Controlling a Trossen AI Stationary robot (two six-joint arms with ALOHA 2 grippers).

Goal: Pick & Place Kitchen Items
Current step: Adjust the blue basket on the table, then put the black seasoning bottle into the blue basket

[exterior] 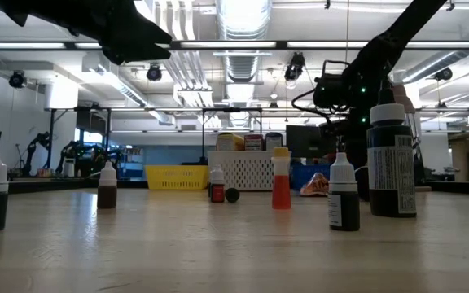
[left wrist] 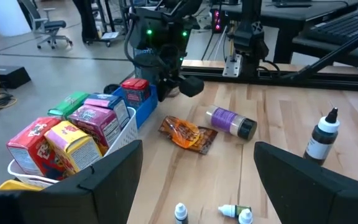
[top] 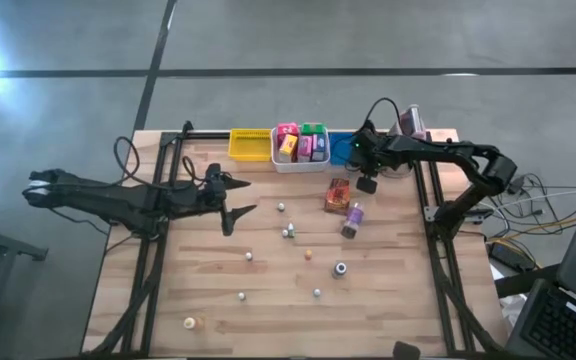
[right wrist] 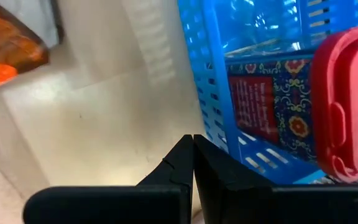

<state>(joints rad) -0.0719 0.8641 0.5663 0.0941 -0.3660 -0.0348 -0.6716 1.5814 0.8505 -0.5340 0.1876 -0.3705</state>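
Near the table's far edge, the right gripper (top: 367, 184), jaws pressed together and empty, is hovering just beside the brown packet (top: 337, 195), while the left gripper (top: 240, 200), jaws spread, is waiting farther off.

Right gripper (right wrist: 192, 163): two dark fingers are pressing together with no gap between them and nothing clamped, tips hanging over pale wooden tabletop (right wrist: 104, 106) just beside the bin wall.

Blue plastic lattice bin (right wrist: 213, 93): rectangular, slotted walls, sitting on the tabletop and filling much of the frame; its wall is running just beside the fingertips.

Red-lidded container (right wrist: 347, 106): rounded red plastic cap, body wrapped in a dark blue and red patterned label (right wrist: 269, 106), lying inside the blue bin.

Orange and brown crinkled packet (right wrist: 8, 46): lying on the tabletop, well apart from the bin, only partly showing at the frame's edge.
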